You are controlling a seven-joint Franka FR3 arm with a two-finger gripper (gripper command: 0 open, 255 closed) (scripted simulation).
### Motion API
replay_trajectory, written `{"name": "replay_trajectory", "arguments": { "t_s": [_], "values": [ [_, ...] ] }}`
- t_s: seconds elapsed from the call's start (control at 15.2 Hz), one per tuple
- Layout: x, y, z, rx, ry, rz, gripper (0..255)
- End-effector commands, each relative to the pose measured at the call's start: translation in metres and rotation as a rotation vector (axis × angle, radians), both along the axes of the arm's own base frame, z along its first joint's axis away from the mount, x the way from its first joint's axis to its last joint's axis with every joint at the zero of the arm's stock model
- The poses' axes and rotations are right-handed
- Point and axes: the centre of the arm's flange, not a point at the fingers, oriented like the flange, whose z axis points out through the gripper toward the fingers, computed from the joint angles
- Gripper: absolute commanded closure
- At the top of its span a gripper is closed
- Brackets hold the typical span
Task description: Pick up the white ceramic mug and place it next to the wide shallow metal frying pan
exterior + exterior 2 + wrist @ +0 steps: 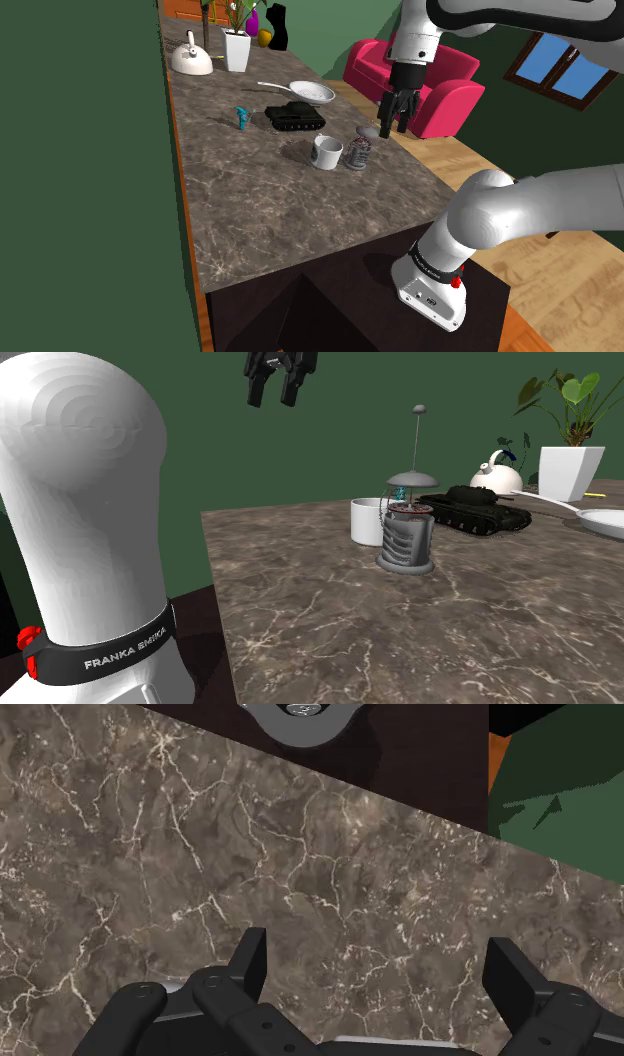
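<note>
One white mug (326, 152), well below the raised claw (394, 128), claw open and empty

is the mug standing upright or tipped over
Upright: the white mug stands on its base on the counter, open mouth facing up, beside the french press.
</note>
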Motion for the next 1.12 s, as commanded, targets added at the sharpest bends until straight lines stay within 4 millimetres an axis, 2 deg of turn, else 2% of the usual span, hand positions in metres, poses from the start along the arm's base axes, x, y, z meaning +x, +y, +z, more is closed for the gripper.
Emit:
{"name": "replay_trajectory", "arguments": {
  "t_s": [0.0, 1.06],
  "values": [
    [0.000, 0.000, 0.000, 0.000, 0.000, 0.000, 0],
    [0.152, 0.004, -0.127, -0.114, -0.087, 0.027, 0]
  ]
}}
